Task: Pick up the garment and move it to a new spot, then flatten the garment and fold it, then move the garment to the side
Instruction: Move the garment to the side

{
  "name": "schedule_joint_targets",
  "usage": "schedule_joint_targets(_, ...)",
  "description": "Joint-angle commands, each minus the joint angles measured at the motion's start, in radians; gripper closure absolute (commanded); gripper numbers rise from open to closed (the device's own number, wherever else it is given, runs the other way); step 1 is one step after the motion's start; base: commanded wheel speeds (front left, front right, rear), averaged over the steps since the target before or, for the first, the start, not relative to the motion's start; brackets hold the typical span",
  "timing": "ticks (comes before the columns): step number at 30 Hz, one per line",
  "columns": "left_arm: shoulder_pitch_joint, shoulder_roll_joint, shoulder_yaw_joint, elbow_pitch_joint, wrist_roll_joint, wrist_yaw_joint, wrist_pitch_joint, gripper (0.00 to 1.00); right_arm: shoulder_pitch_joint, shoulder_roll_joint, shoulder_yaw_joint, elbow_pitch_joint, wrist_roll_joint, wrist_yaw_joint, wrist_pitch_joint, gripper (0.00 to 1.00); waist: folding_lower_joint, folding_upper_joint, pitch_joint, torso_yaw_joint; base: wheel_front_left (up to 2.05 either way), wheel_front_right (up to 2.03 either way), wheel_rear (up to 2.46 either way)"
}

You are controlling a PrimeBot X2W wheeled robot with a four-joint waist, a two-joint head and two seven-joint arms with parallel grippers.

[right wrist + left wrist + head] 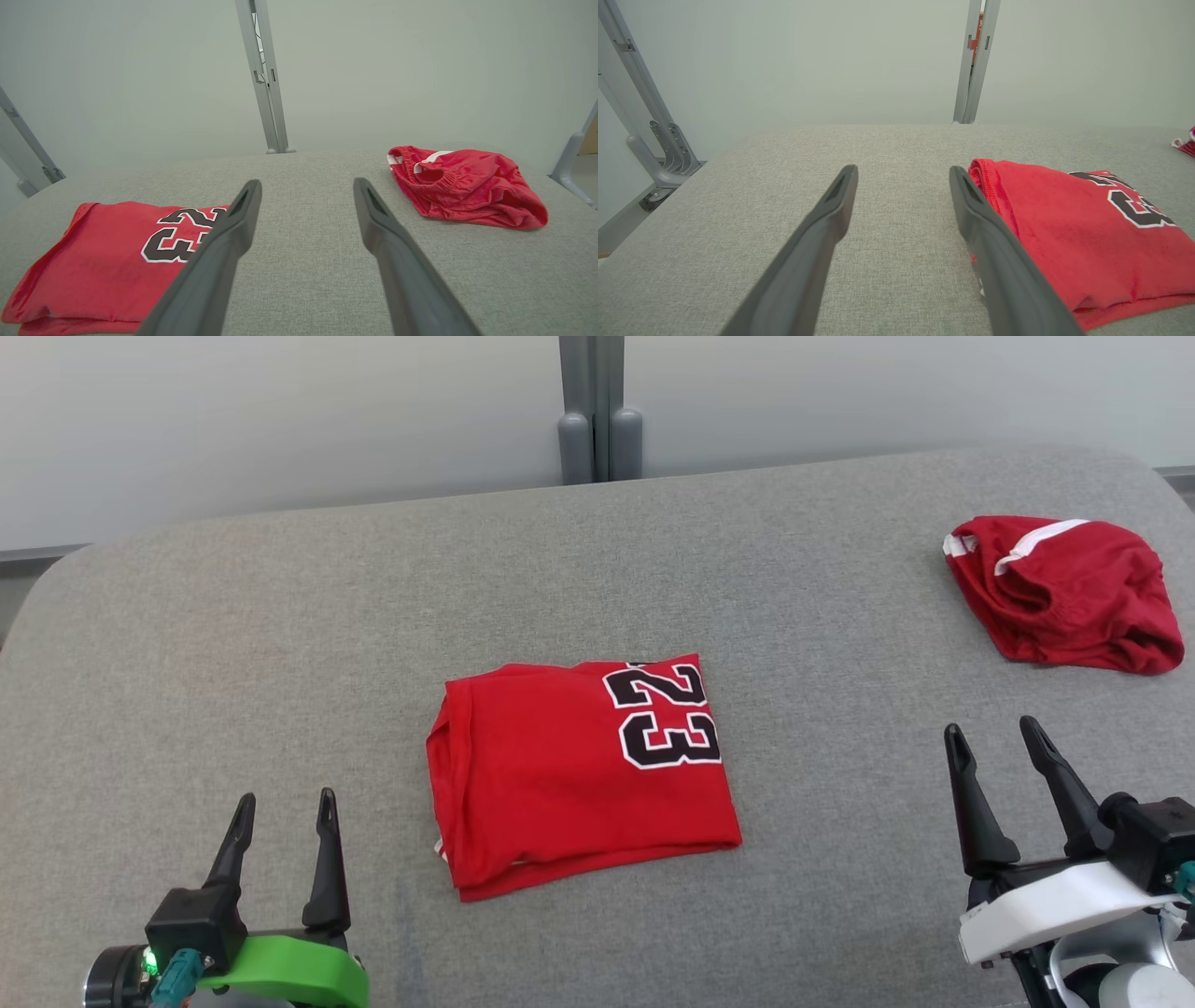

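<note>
A red garment point(579, 775) with a black "23" lies folded into a neat rectangle at the middle of the grey padded table point(280, 616). In the left wrist view this folded garment point(1083, 233) lies just right of my fingers; in the right wrist view the same garment point(107, 261) is at the lower left. A second red garment point(1064, 593) with white trim sits crumpled at the far right, and the crumpled one point(467, 191) shows ahead and right of my right fingers. My left gripper point(287, 796) point(903, 169) is open and empty at the near left. My right gripper point(990, 724) point(307, 182) is open and empty at the near right.
A grey metal post point(597, 411) rises behind the table's far edge against a pale wall. Frame legs point(658, 154) stand off the table's left side. Bare grey padding lies between the two garments and around both grippers.
</note>
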Motion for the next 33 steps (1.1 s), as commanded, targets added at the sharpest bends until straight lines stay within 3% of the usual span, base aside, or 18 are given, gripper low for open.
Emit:
schedule_joint_targets(1,-0.007,0.006,-0.002,-0.001,-0.004,0.004,-0.007,0.00,0.002,-0.004,-0.004,-0.006,-0.007,0.000,0.005,0.00,0.0000,0.0000,0.007,0.006,0.00,0.00,0.00)
schedule_joint_targets(7,-0.073,0.000,-0.013,-0.014,0.010,-0.005,-0.018,0.00,-0.049,-0.025,0.019,0.022,0.002,0.000,0.022,0.00,0.0000,0.0000,0.090,0.052,0.00,0.00,0.00)
schedule_joint_targets(12,-0.151,-0.015,-0.025,-0.017,0.016,-0.021,-0.033,0.00,-0.129,-0.036,0.073,0.116,0.028,0.000,0.013,0.00,0.0000,0.0000,0.178,0.106,0.00,0.00,0.00)
schedule_joint_targets(19,-0.235,-0.054,-0.043,0.017,0.026,-0.042,-0.048,0.00,-0.255,-0.038,0.178,0.330,0.072,0.000,-0.018,0.00,0.0000,0.0000,0.250,0.193,0.00,0.00,0.00)
schedule_joint_targets(27,-0.255,-0.081,-0.030,0.031,0.039,-0.063,-0.051,0.00,-0.370,-0.046,0.273,0.565,0.130,0.000,-0.012,0.00,0.0000,0.0000,0.265,0.233,0.00,0.00,0.00)
schedule_joint_targets(28,-0.252,-0.084,-0.026,0.032,0.042,-0.065,-0.051,0.00,-0.376,-0.045,0.285,0.587,0.145,0.000,-0.007,0.04,0.0000,0.0000,0.265,0.234,0.00,0.00,0.00)
schedule_joint_targets(29,-0.249,-0.083,-0.021,0.034,0.046,-0.068,-0.051,0.00,-0.377,-0.047,0.297,0.603,0.156,0.000,-0.003,0.33,0.0000,0.0000,0.264,0.233,0.00,0.00,0.00)
schedule_joint_targets(30,-0.244,-0.084,-0.016,0.034,0.048,-0.069,-0.051,0.00,-0.382,-0.051,0.309,0.615,0.164,0.000,-0.007,0.84,0.0000,0.0000,0.262,0.230,0.00,0.00,0.00)
schedule_joint_targets(31,-0.238,-0.085,-0.011,0.034,0.049,-0.070,-0.051,0.00,-0.384,-0.053,0.319,0.620,0.173,0.000,-0.011,1.00,0.0000,0.0000,0.260,0.226,0.00,0.00,0.00)
schedule_joint_targets(33,-0.227,-0.086,-0.007,0.033,0.053,-0.071,-0.051,0.00,-0.383,-0.062,0.337,0.624,0.184,0.000,-0.024,1.00,0.0000,0.0000,0.255,0.213,0.00,0.00,0.00)
